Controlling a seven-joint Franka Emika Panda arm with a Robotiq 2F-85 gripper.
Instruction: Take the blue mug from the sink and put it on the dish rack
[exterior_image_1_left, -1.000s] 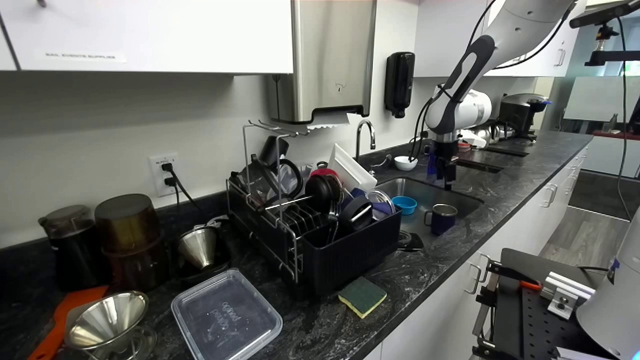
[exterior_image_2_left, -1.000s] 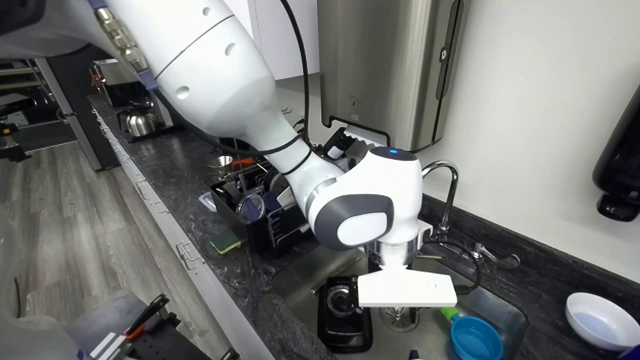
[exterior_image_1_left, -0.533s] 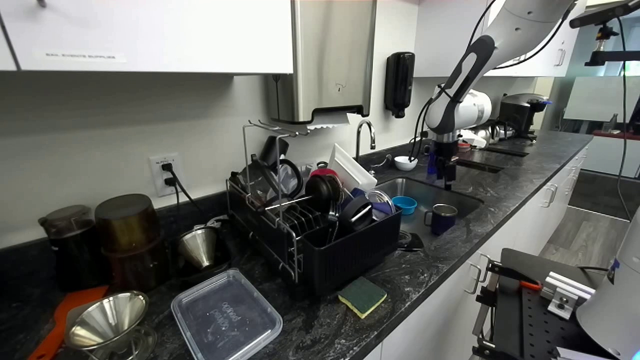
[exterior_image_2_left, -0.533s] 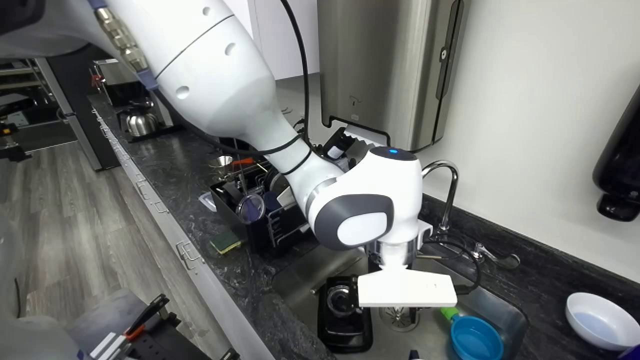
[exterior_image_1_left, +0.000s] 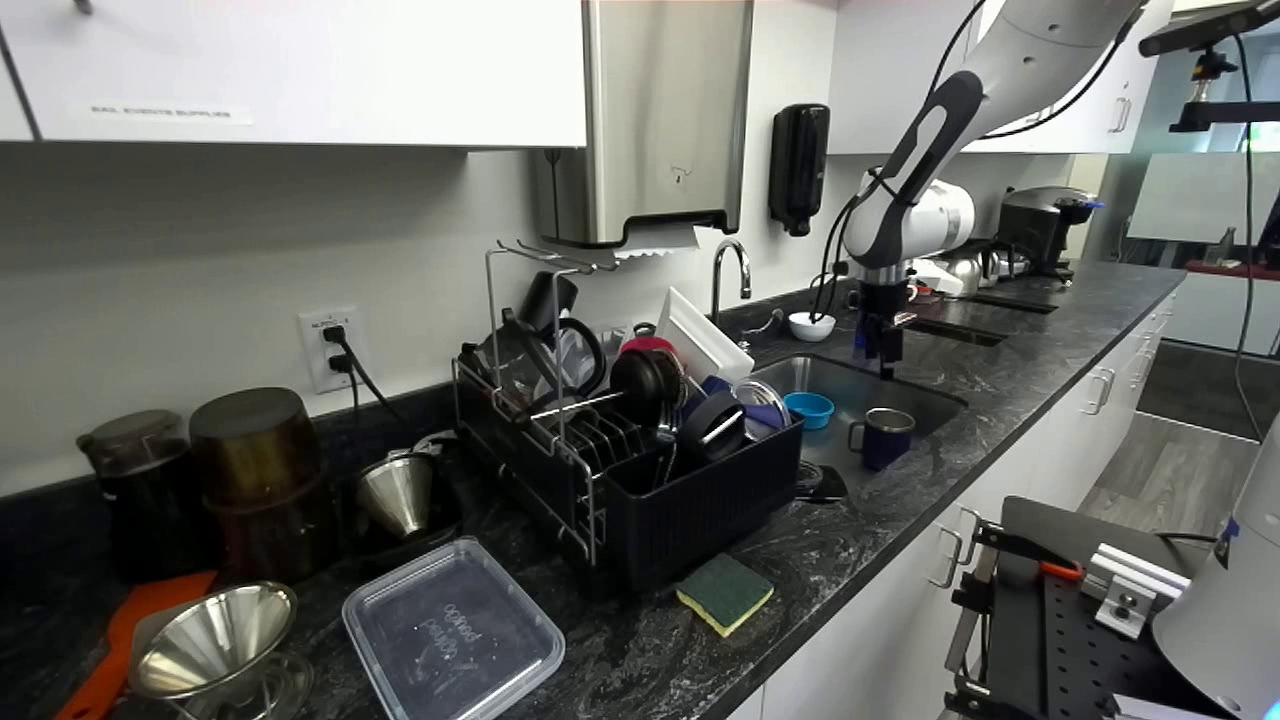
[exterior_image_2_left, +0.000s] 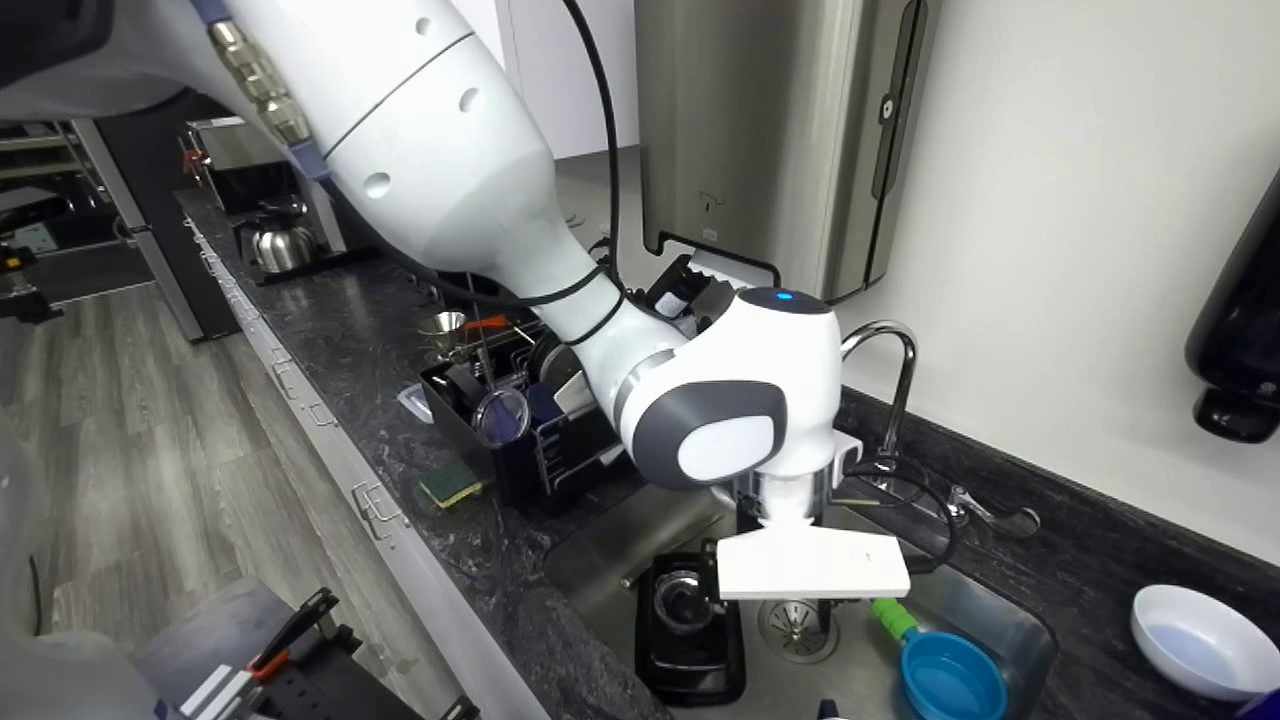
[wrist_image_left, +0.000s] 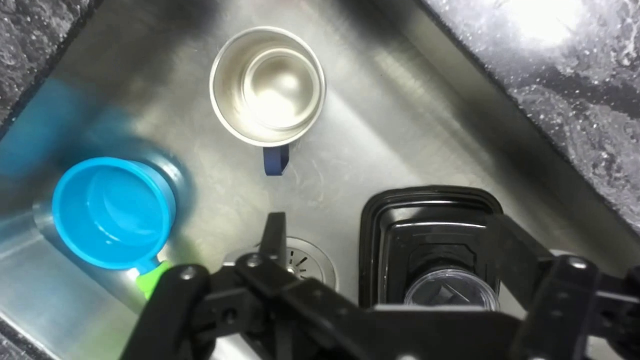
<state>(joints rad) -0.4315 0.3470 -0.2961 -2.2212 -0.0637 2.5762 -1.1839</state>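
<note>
The blue mug (exterior_image_1_left: 887, 440) stands upright in the sink (exterior_image_1_left: 845, 390), its handle towards the rack in an exterior view. From above, the wrist view looks straight into the steel inside of the mug (wrist_image_left: 267, 90); its blue handle (wrist_image_left: 276, 160) points down the picture. My gripper (wrist_image_left: 388, 222) is open above the sink, nothing between its fingers, with the mug beyond them, up and left in that view. In an exterior view the gripper (exterior_image_1_left: 885, 368) hangs higher than the mug. The dish rack (exterior_image_1_left: 700, 515) stands beside the sink, crowded with dishes and utensils.
A light-blue cup (wrist_image_left: 115, 212) with a green handle lies in the sink. A black container (wrist_image_left: 430, 220) with a clear round lid on it sits beneath my gripper. The faucet (exterior_image_2_left: 905, 380) rises behind the basin. A sponge (exterior_image_1_left: 727, 593) lies before the rack.
Over the last half second the arm has shifted slightly, the gripper going a little to the left in an exterior view. Mug and rack have stayed put.
</note>
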